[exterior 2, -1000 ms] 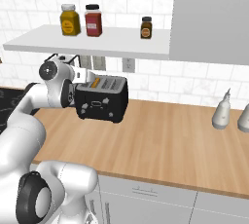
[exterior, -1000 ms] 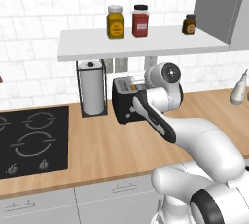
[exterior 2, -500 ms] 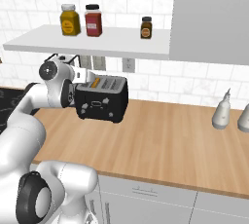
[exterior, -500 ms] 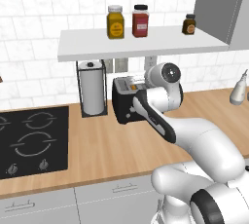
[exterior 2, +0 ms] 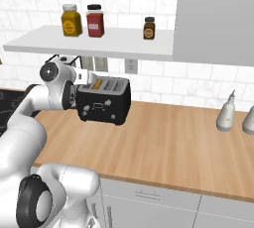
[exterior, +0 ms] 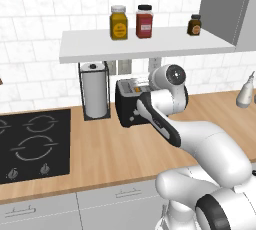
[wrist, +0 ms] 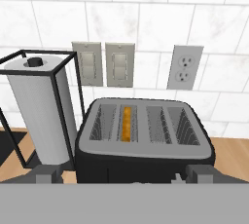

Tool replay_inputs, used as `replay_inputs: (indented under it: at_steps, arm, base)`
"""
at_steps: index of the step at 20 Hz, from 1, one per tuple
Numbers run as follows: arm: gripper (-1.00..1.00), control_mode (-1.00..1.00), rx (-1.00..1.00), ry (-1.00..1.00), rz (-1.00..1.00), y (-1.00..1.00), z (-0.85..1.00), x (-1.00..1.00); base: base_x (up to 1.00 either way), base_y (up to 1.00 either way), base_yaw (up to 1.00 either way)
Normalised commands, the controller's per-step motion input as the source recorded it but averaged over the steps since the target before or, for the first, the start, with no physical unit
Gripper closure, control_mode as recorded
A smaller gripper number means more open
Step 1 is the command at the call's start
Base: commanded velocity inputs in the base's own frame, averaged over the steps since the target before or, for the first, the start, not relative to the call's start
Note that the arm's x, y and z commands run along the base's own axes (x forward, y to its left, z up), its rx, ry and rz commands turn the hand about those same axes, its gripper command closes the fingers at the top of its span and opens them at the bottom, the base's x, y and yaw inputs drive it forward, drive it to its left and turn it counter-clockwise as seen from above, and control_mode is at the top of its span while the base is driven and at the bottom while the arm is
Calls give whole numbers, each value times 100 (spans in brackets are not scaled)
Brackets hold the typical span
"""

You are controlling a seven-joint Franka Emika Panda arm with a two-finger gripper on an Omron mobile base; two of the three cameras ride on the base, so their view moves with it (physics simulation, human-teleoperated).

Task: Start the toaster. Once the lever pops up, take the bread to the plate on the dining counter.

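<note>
I see the toaster (wrist: 144,142) directly in front of my tool (wrist: 126,179) in the hand view, just beyond the two dark fingertips (wrist: 46,177) at the bottom edge. The tips stand far apart, one near each lower corner of the toaster, so the tool is spread wide and pinches nothing. The toaster stands on the wooden desk (exterior 2: 188,142) close to the tiled wall. The bread (wrist: 127,123) sits upright in one slot, second from the left in the hand view, and I see only its orange-brown top edge there.

The hand view shows me the slots from above, the paper towel roll (wrist: 44,113) in its black wire holder just beside the toaster, and two switches (wrist: 104,65) and a socket (wrist: 184,67) on the wall behind. The right base view shows the toaster's front with its small knobs (exterior 2: 98,106), and a thin orange line of bread in the slot. The left base view shows the black hob (exterior: 32,144) on the desk, and the towel roll between the hob and the toaster. Both base views show the shelf (exterior: 145,46) above with three jars (exterior: 144,21).

The arm rises from the base, reaches forward over the desk, and bends so that the hand comes to the toaster from the front side, somewhat above it. In the base views the wrist covers the tool, so I cannot tell if it touches the toaster.
</note>
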Motion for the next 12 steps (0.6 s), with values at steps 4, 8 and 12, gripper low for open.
replay_inputs:
  at_steps: [4,8,12]
  arm:
    - [-100,-100,0,0,0,0,0,0]
    - [-100,-100,0,0,0,0,0,0]
    - [-100,-100,0,0,0,0,0,0]
  base:
    - [0,0,0]
    - [0,0,0]
    - [0,0,0]
